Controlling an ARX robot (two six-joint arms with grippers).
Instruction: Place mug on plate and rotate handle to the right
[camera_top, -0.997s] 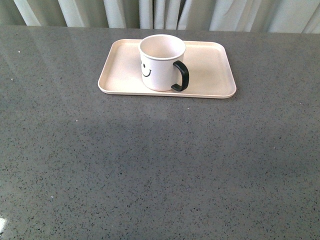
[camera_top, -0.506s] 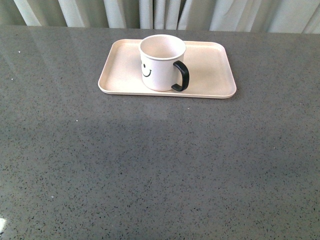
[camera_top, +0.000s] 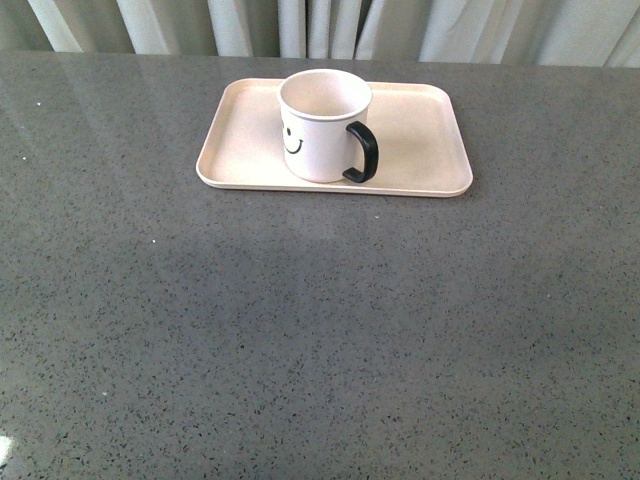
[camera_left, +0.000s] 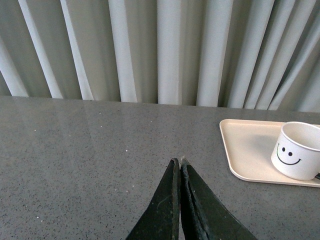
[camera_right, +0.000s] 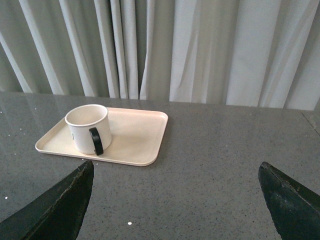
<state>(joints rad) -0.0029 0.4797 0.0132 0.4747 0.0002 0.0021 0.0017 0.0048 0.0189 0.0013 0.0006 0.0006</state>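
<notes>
We see the mug (camera_top: 322, 125) standing upright on the plate (camera_top: 425, 125), left of the plate's centre and close to its near rim. Its handle (camera_top: 365, 152) points to the right and slightly toward the robot; the smiley face sits on the mug's left side. The plate rests on the grey speckled surface (camera_top: 320, 330), near the curtain (camera_top: 250, 20). In the left wrist view, the left tool (camera_left: 179, 162) is closed, fingertips pressed together, well apart from the plate. In the right wrist view, the right tool (camera_right: 175, 165) is spread wide, gripping nothing, well apart from the mug.
</notes>
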